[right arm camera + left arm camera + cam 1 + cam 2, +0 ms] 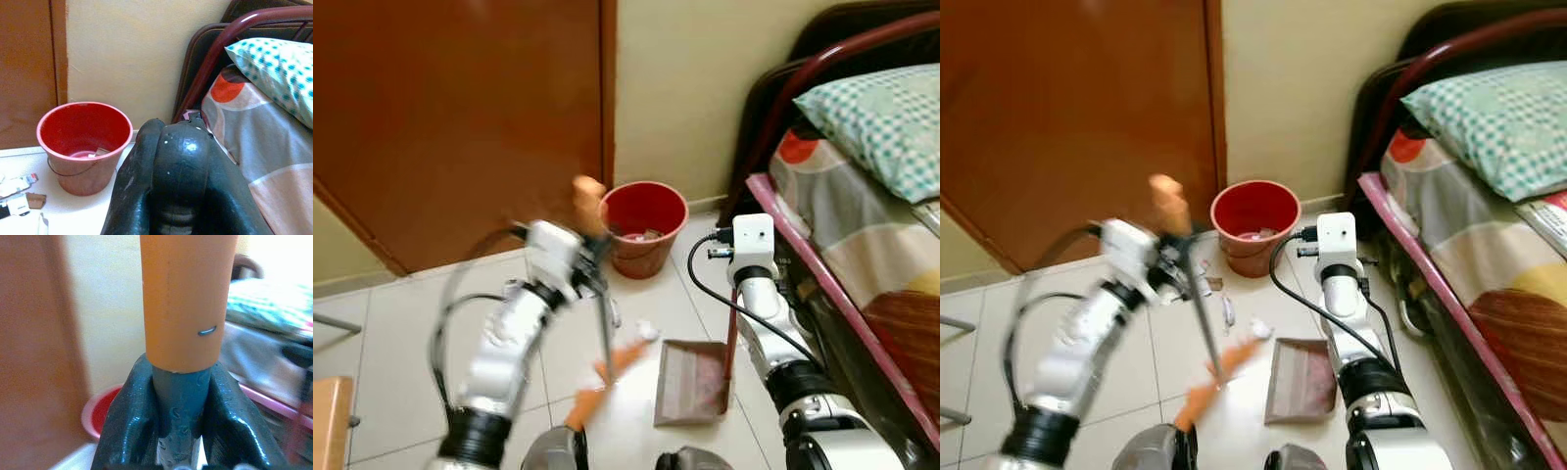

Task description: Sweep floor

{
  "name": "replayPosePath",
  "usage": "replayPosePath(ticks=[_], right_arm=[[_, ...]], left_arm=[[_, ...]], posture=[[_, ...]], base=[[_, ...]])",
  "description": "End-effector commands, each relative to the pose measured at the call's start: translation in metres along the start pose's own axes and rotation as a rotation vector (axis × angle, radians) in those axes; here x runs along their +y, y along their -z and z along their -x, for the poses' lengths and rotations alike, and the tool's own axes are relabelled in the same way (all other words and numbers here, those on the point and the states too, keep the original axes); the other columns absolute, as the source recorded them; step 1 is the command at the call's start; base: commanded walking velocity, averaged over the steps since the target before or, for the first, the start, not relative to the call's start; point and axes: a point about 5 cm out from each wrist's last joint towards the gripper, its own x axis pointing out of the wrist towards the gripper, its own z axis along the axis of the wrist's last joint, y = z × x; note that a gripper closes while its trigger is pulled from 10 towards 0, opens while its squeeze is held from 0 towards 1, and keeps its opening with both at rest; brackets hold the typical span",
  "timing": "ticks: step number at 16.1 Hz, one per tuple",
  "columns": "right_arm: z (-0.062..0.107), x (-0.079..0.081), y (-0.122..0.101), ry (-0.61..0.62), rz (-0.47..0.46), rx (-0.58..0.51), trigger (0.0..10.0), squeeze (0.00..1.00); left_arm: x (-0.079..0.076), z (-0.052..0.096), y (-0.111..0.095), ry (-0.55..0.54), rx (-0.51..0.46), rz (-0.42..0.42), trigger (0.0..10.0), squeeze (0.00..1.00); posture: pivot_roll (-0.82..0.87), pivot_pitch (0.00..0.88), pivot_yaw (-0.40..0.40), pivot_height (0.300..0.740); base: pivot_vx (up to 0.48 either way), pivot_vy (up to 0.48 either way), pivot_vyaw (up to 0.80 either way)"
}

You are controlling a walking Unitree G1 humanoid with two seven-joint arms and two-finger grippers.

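While the head camera looks down at a tiled bedroom floor (pixel 401 333), the left gripper (pixel 592 257) grips a broom (pixel 605 323) by its thin metal shaft just below the orange handle cap, the arm blurred. The broom's orange head (pixel 597 377) rests on the tiles in front of the red bucket (pixel 643 227), which stands against the cream wall beside the brown door (pixel 450 117). A crumpled white scrap (pixel 647 331) lies between the bucket and the broom head. The right gripper (pixel 734 323) holds the upright red handle of a dustpan (pixel 690 382), whose tray sits flat on the floor on the bed's side of the bucket. A bed (pixel 862 245) with a patterned sheet and a teal checked pillow (pixel 886 122) runs along that side.

From the right eye, the same scene: small bits of paper litter (pixel 1224 308) lie on the tiles just in front of the bucket (pixel 1255 225), near the broom's shaft (pixel 1203 328).

Seen from the left wrist, two black fingers (pixel 132 421) are closed narrowly around the grey shaft right under the orange handle cap (pixel 188 298); the bucket (pixel 102 411) is blurred beyond them.

In the right wrist view, the black fingers (pixel 181 181) are closed around the thick black end of the dustpan handle. Beyond stand the bucket (pixel 83 144) with some litter inside, torn cardboard and paper pieces (pixel 19 196) on the floor next to it, and the bed's dark red frame (pixel 215 58).
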Motion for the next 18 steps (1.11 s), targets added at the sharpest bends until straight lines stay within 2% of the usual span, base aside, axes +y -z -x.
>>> replayPosePath(ticks=[1,3,5,6,8,9,11,15,16,18], right_arm=[[0.0,-0.003,0.0,-0.008,0.021,-0.007,10.0,0.0],[0.006,-0.015,0.006,-0.006,0.015,0.004,10.0,0.0],[0.01,-0.021,0.008,0.0,-0.006,0.01,10.0,0.0],[0.017,-0.022,0.015,-0.007,-0.066,0.047,10.0,0.0],[0.027,-0.018,0.025,-0.027,-0.144,0.133,10.0,0.0],[0.029,-0.017,0.026,-0.039,-0.157,0.152,10.0,0.0],[0.048,-0.007,0.035,-0.152,-0.184,0.28,10.0,0.0],[0.071,-0.011,0.033,-0.247,-0.154,0.396,10.0,0.0],[0.082,-0.017,0.032,-0.274,-0.145,0.437,10.0,0.0],[0.122,-0.046,0.032,-0.286,-0.086,0.554,10.0,0.0]], left_arm=[[0.015,0.001,-0.012,-0.069,-0.053,-0.069,10.0,0.0],[0.036,0.017,-0.012,-0.196,-0.047,-0.059,10.0,0.0],[0.04,0.03,-0.002,-0.237,-0.006,-0.062,10.0,0.0],[0.038,0.044,0.014,-0.285,0.055,-0.039,10.0,0.0],[0.032,0.052,0.027,-0.313,0.113,-0.004,10.0,0.0],[0.03,0.053,0.028,-0.315,0.117,-0.002,10.0,0.0],[0.021,0.058,0.033,-0.316,0.134,0.018,10.0,0.0],[0.016,0.059,0.036,-0.318,0.147,0.015,10.0,0.0],[0.016,0.06,0.036,-0.321,0.151,0.011,10.0,0.0],[0.019,0.064,0.036,-0.332,0.165,0.0,10.0,0.0]], posture=[[0.04,0.121,-0.028,0.74],[0.03,0.123,-0.025,0.74],[0.03,0.124,-0.026,0.74],[0.03,0.125,-0.03,0.74],[0.03,0.123,-0.035,0.74],[0.03,0.12,-0.039,0.74],[0.03,0.117,-0.047,0.74],[0.03,0.12,-0.062,0.74],[0.03,0.129,-0.068,0.74],[0.03,0.147,-0.088,0.74]], base=[[0.0,0.0,0.0],[0.0,0.0,0.0],[0.0,0.0,0.0],[0.0,0.0,0.0],[0.0,0.0,0.0],[0.0,0.0,0.0],[0.0,0.0,0.0],[0.0,0.0,0.0],[0.0,0.0,0.0],[0.0,0.0,0.0]])
